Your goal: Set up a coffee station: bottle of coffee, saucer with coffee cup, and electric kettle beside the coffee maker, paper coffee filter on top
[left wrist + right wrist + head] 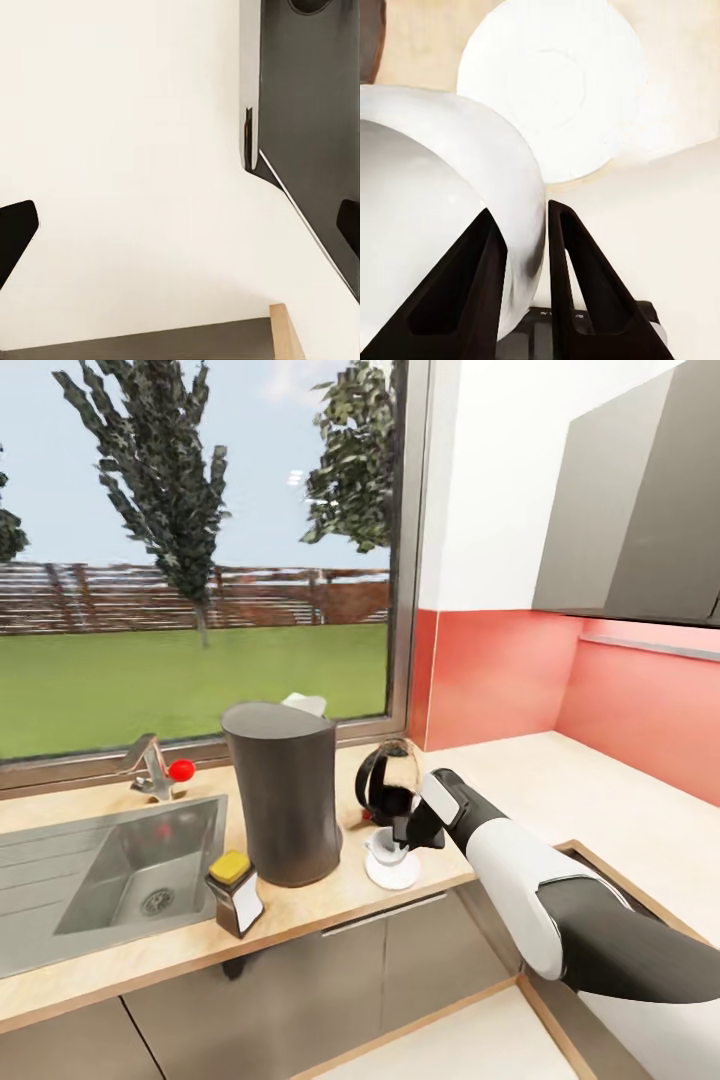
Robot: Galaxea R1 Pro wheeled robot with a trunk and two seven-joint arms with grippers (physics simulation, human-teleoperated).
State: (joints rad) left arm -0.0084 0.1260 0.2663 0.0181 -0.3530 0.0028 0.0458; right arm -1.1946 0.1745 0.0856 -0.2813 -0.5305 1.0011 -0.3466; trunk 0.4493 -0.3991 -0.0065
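The tall dark grey coffee maker [285, 795] stands on the kitchen countertop [500, 765], with the white paper coffee filter [306, 705] on its top. The bottle of coffee [235, 893] sits at the counter's front edge, left of the machine. To the machine's right are the electric kettle [388, 778] and, in front of it, the saucer [392, 872] [556, 82]. My right gripper [405, 836] [520, 211] is shut on the rim of the coffee cup [381, 848] [435, 187], holding it over the saucer; contact between them is unclear. My left gripper [180, 225] is open with nothing between its fingers.
A steel sink [120, 870] with a tap and red knob [160, 765] lies left of the coffee maker. A large window sits behind the counter. Grey wall cabinets [630, 500] hang at upper right, where the counter turns along the red wall.
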